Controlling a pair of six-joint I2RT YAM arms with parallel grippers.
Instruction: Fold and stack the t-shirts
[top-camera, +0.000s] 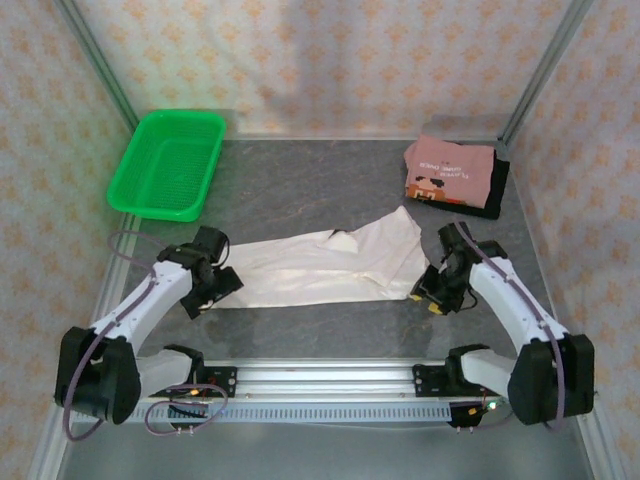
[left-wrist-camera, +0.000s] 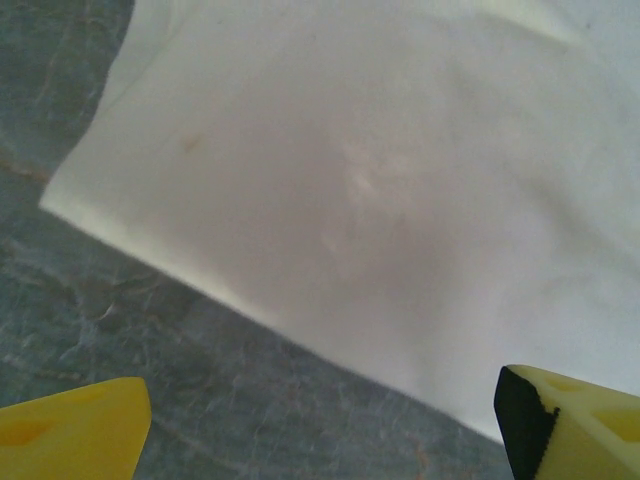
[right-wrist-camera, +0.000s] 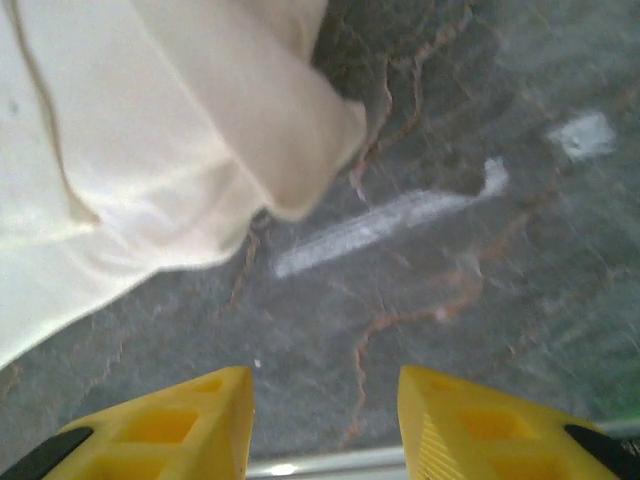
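The cream-white t-shirt lies folded into a long strip across the middle of the table. A pink printed t-shirt rests folded on a black t-shirt at the back right. My left gripper hovers at the strip's left end. In the left wrist view the left gripper is open wide over the edge of the cream cloth. My right gripper is by the strip's right end. In the right wrist view the right gripper is open with nothing between its fingers, and the cream sleeve lies ahead to the left.
A green mesh basket stands at the back left. The grey marbled table is walled by patterned panels. A metal rail runs along the near edge between the arm bases.
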